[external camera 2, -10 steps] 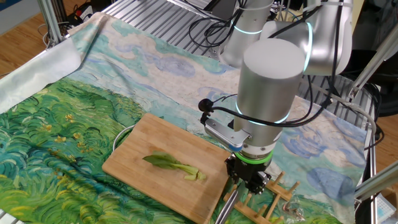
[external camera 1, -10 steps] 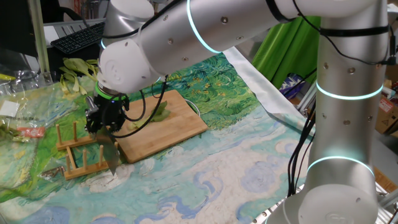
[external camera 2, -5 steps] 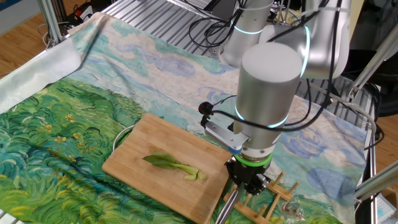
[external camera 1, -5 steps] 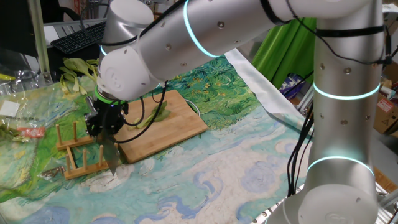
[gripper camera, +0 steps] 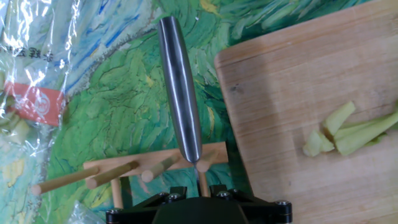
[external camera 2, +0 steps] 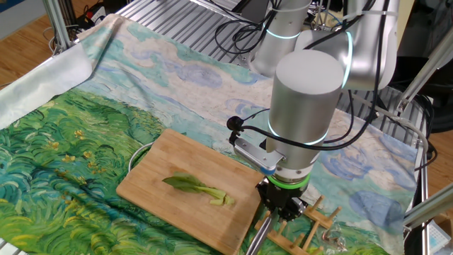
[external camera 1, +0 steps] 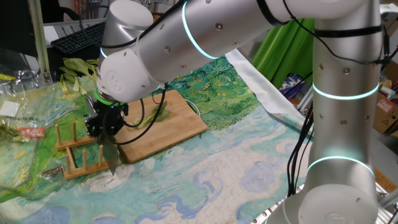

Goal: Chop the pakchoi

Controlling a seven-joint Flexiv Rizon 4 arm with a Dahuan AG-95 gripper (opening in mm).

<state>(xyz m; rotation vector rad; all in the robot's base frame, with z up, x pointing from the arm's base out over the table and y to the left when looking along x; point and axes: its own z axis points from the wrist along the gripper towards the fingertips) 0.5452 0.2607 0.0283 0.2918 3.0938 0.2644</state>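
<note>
The pakchoi lies on the wooden cutting board, a small stalk with its pale stem end cut into pieces; in one fixed view it shows partly behind the arm. My gripper hangs over the wooden knife rack just off the board's corner. A steel-handled knife points away from the hand, its thin end running between the fingers of my gripper, which is shut on it. The handle sticks out to the side of the hand.
A bunch of larger whole pakchoi stalks lies at the back left. A crinkled plastic bag lies beside the rack on the painted cloth. A keyboard sits behind, and the arm's base column stands at the right.
The hand has settled slightly lower onto the knife at the rack and the fingers have drawn in on it. The pakchoi and board have not moved.
</note>
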